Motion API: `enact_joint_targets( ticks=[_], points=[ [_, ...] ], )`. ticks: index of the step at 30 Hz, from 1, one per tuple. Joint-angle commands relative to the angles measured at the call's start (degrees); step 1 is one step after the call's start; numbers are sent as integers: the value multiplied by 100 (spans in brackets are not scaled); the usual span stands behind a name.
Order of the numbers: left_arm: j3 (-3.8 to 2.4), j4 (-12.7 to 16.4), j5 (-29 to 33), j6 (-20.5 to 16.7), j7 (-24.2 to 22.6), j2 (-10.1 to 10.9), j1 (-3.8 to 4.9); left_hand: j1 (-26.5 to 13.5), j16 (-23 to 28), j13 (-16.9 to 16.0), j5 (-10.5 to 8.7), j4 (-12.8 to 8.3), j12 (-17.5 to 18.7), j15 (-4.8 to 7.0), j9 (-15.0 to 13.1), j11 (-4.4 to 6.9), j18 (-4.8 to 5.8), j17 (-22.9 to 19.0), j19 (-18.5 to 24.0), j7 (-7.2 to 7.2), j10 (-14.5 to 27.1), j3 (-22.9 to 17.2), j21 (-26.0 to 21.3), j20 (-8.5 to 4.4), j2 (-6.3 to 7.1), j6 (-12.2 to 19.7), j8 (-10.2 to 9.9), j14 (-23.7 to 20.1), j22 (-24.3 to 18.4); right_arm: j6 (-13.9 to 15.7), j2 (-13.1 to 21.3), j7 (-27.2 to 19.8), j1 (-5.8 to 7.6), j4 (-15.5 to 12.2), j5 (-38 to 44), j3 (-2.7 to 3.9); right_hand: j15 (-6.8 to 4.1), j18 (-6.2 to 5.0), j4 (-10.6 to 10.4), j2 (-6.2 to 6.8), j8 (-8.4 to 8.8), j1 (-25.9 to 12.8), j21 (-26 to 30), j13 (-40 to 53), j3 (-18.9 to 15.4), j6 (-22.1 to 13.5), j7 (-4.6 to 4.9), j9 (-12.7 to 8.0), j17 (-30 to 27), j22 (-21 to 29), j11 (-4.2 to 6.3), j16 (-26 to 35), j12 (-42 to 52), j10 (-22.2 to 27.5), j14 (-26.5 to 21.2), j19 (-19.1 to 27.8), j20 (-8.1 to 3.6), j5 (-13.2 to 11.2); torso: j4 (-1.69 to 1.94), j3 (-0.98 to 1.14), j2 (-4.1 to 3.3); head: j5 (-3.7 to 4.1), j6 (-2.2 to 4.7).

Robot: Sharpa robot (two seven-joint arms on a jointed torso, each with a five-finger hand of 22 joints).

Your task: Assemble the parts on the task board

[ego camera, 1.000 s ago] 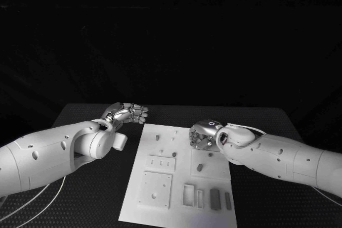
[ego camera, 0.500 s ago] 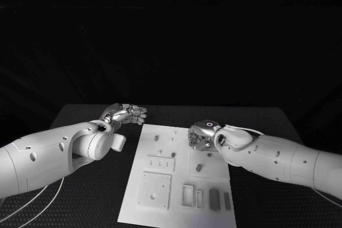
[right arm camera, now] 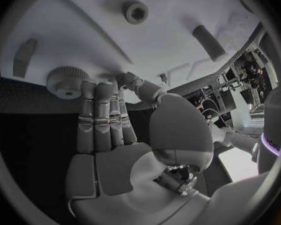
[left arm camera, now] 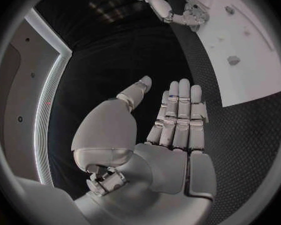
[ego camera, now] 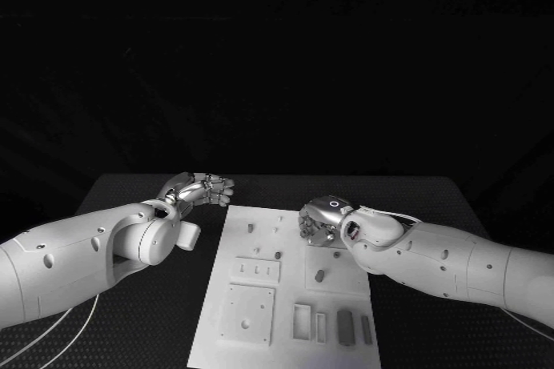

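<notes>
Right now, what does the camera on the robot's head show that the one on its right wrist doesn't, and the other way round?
The head view alone shows the whole white task board, its rectangular slots near the front edge and the silver left hand raised beside the board's far corner. The right wrist view alone shows the silver right hand's palm with fingers held straight, and a round ridged knob just beyond the fingertips. Both show the right hand above the board, closed on a small part.
</notes>
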State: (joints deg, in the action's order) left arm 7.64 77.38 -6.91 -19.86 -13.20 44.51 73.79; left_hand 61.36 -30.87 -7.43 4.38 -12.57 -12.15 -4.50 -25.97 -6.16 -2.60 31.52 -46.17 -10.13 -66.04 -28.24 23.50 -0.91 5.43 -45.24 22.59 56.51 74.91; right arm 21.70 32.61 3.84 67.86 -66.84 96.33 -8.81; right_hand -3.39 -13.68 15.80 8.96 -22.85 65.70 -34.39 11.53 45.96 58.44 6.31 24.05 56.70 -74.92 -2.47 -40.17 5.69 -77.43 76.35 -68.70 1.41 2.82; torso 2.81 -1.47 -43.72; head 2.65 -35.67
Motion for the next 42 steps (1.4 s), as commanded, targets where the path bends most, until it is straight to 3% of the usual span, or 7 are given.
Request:
enact_joint_targets(
  ticks=[1,12,17,25,32,38,42],
  points=[
    [-5,2,14,80,-34,-18,5,-54,9,5,-3,-20,29,-6,7,-40,-49,9,17,-34,-6,-12,35,-25,17,11,-34,-14,126,111,-15,247,50,-47,135,26,-32,-132,-11,-37,-20,-17,-26,17,37,32,-7,7,8,-147,-11,-39,16,-42,5,10,-46,30,3,-11,-3,-4,18],
    [-5,-18,25,85,-27,-28,5,-59,10,6,-4,-20,32,-6,8,-41,-48,11,18,-35,-7,-13,37,-25,18,10,-35,-14,125,327,-183,648,160,-12,300,151,-46,-132,-7,2,-20,-29,-112,50,104,78,-23,16,27,-143,4,-85,4,-83,9,11,-65,23,11,-15,-13,-28,68],
    [-5,-27,28,88,-27,-61,5,-66,10,6,-7,-17,34,-6,9,-41,-47,12,19,-35,-7,-12,39,-24,20,10,-37,-15,125,464,-373,787,162,105,391,151,-47,-132,-7,12,-18,-31,-127,56,120,84,-25,17,30,-142,5,-92,0,-88,8,13,-68,21,5,-6,-17,-37,79],
    [-6,-59,30,108,-28,-124,6,-71,11,7,-9,-15,37,-7,10,-42,-46,13,21,-35,-7,-13,40,-24,21,10,-38,-16,125,555,-628,855,161,292,484,144,-49,-132,-9,38,-13,-31,-152,66,157,94,-29,18,36,-140,7,-106,-9,-96,5,24,-71,18,28,-23,-20,-33,86],
    [-6,-41,30,110,-26,-122,7,-75,13,7,-9,-14,41,-7,12,-42,-46,14,23,-36,-8,-15,42,-25,19,10,-40,-17,125,586,-800,887,155,422,623,130,-50,-132,-12,44,-10,-33,-169,72,173,97,-30,19,39,-140,8,-115,-15,-99,6,27,-72,18,31,-10,-32,-35,88],
    [-8,-31,30,118,-19,-125,7,-76,14,8,-10,-16,45,-7,13,-43,-46,15,24,-36,-6,-17,44,-25,21,11,-43,-18,124,497,-896,911,149,495,704,112,-51,-132,-11,55,-8,-34,-184,78,185,102,-31,20,42,-142,9,-123,-20,-103,5,34,-73,17,25,-9,-37,-95,88],
    [-8,-47,30,120,-24,-141,7,-79,15,11,-10,-16,52,-7,16,-47,-46,17,26,-38,0,-19,46,-25,22,14,-46,-18,124,421,-938,928,149,499,727,101,-51,-132,-10,57,-7,-34,-192,81,192,105,-32,21,44,-142,9,-128,-22,-105,5,36,-74,18,34,-10,-44,-93,86]
  ],
)
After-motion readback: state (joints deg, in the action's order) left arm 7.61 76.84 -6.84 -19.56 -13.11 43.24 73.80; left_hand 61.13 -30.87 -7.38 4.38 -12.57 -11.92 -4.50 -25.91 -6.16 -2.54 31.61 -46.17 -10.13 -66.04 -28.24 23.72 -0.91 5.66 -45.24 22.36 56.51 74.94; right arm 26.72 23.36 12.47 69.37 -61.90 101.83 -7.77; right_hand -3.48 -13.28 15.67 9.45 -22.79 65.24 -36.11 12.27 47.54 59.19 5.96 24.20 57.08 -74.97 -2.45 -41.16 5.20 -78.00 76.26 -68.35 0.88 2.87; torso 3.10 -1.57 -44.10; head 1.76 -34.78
